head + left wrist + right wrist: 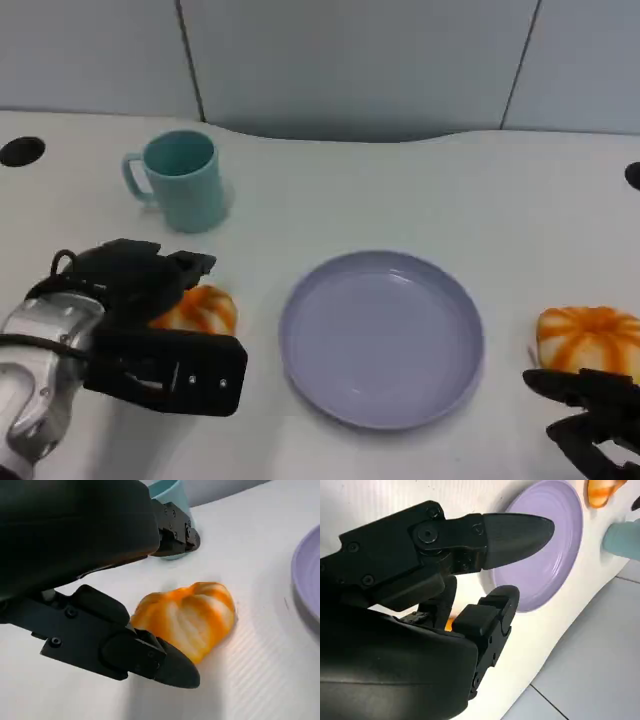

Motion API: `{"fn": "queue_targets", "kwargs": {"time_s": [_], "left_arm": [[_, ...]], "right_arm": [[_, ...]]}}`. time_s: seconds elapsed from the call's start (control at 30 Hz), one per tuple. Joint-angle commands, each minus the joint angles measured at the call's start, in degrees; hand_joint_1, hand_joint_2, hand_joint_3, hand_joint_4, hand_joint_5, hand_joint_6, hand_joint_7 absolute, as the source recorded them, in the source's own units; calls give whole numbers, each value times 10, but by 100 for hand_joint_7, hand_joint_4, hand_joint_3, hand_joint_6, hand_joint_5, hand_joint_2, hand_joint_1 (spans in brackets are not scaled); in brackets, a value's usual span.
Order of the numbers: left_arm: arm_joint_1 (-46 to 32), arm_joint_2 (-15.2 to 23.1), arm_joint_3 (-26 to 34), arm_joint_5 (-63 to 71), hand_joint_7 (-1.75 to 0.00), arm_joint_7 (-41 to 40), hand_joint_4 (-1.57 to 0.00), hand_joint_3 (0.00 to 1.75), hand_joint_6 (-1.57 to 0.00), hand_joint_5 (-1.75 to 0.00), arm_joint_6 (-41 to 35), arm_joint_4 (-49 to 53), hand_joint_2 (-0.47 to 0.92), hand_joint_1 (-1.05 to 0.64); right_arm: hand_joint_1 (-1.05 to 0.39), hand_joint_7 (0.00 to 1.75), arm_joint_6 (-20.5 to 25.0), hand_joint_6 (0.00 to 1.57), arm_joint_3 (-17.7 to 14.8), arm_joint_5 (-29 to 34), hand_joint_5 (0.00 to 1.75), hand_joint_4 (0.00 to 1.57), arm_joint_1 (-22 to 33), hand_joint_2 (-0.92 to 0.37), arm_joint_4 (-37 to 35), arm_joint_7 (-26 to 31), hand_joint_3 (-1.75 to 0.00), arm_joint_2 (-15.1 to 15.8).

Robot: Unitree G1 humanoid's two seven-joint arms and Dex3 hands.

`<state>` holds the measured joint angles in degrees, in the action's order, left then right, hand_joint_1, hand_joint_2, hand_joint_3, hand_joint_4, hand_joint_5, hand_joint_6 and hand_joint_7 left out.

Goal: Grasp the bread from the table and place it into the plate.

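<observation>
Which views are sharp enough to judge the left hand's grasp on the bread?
Head view: evenly lit, slightly soft; left hand covers part of the bread. Left wrist view: bread clear, faint shadow beneath, near fingers blurred; contact unclear.

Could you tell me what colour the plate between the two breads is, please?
The plate is pale lavender, plain and unpatterned; the head view shows it best.

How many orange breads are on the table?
2. One orange-and-white striped bread roll lies left of the round lilac plate, beside the left robot hand. The other lies right of the plate, just beyond the right robot hand.
</observation>
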<state>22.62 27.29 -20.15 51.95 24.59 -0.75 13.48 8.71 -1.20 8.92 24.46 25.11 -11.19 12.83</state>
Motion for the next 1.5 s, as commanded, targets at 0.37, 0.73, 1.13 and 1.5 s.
{"fn": "queue_targets", "kwargs": {"time_s": [0.37, 0.73, 1.13, 1.5], "left_arm": [[154, -67, -55, -49, -1, -29, -1, 0, -5, 0, -18, 285, 87, -83], [234, -83, -84, -86, -3, -14, -3, 0, -13, -2, 15, 437, 82, -85], [255, -81, -94, -111, -2, -8, -5, 0, -19, -3, 52, 485, 80, -93], [201, -48, -115, -94, 0, -21, -3, 1, -13, -2, 38, 370, 84, -79]], "right_arm": [[-35, 0, 3, 75, -11, -15, 88, 48, 10, -92, 13, -3, -40, 7], [-34, 0, 0, 74, -12, -16, 86, 44, 16, -92, 22, -3, -42, 8], [-33, 0, 0, 72, -15, -14, 84, 44, 21, -92, 29, 0, -43, 7], [-35, 0, 5, 71, -20, -20, 83, 42, 26, -92, 38, -2, -44, 5]]}}
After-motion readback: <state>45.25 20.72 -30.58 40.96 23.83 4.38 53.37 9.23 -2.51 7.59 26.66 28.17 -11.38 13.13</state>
